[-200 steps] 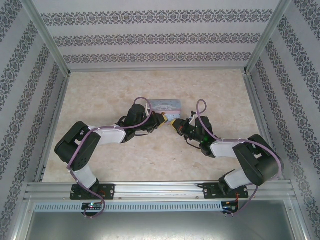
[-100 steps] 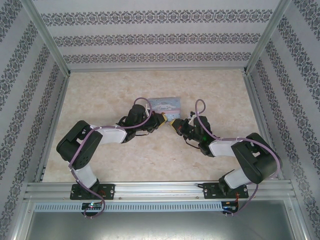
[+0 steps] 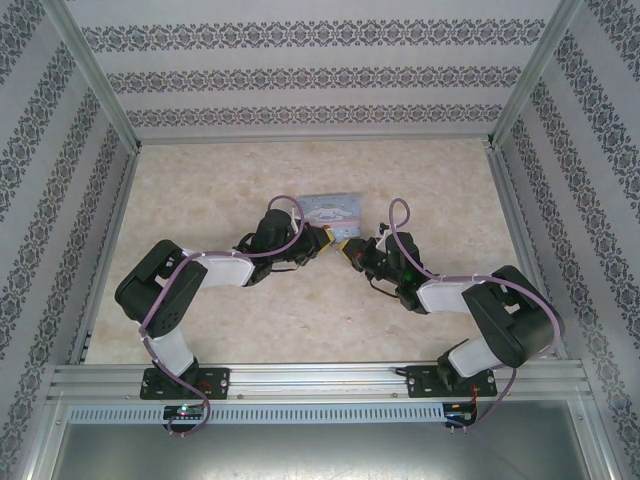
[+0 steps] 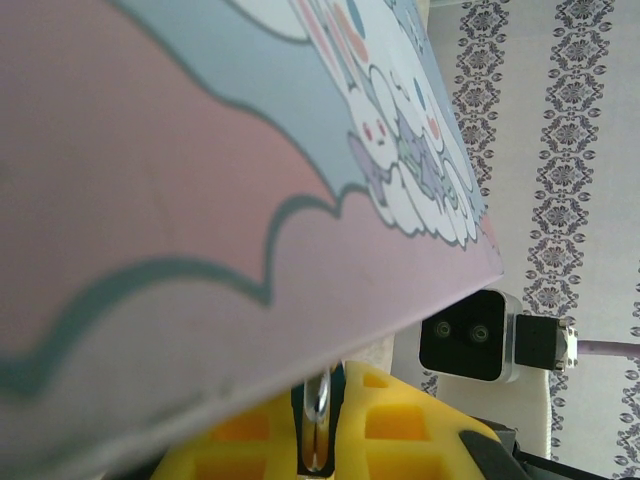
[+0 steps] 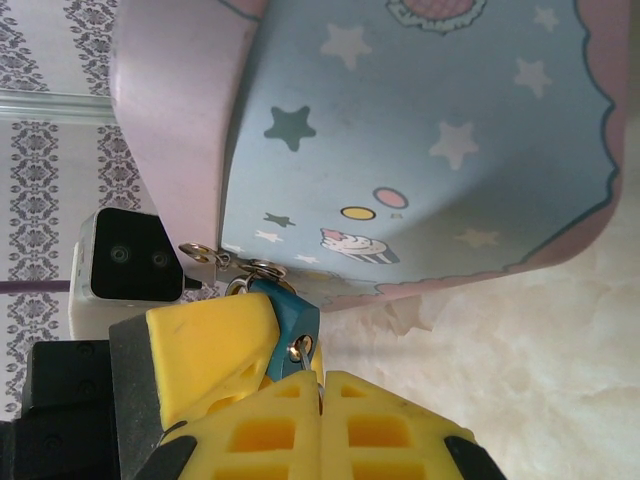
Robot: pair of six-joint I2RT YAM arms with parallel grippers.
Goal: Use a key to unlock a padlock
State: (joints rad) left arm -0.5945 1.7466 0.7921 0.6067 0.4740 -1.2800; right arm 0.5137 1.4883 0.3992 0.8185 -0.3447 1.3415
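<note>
From above: shows the left end effector (image 3: pixel 325 237) and the right end effector (image 3: pixel 348 249) tip to tip over the middle of the desk (image 3: pixel 200 180), just in front of the pale blue tin (image 3: pixel 328 207). Too small here to pick out lock or key.

From the left wrist: looks up along the tin's cartoon face, close overhead. Catches the left end effector (image 4: pixel 317 400) all but closed on a thin silvery loop with a dark edge, judged to be the shackle end of the padlock (image 4: pixel 318 418). Takes in the other arm's camera (image 4: pixel 468 338) just beyond.

From the right wrist: puts the padlock hanging from a latch ring (image 5: pixel 200 252) at the tin's lower corner, bluish body tilted, brassy spot (image 5: pixel 297 347) turned toward the lens. Has one yellow finger (image 5: pixel 210 345) of the left end effector pressed against its side. Finds the right end effector (image 5: pixel 322 378) closed, tips just under the brassy spot, with a thin sliver in the seam, seemingly the key (image 5: pixel 320 390); cannot tell how far in.

Step in hand, as judged: seating the key while steadying the lock; not yet unlocked. Next: calls for a straight push along the keyhole until seated, then a wrist roll on the right, with a firm left grip to stop any swinging on the ring.
</note>
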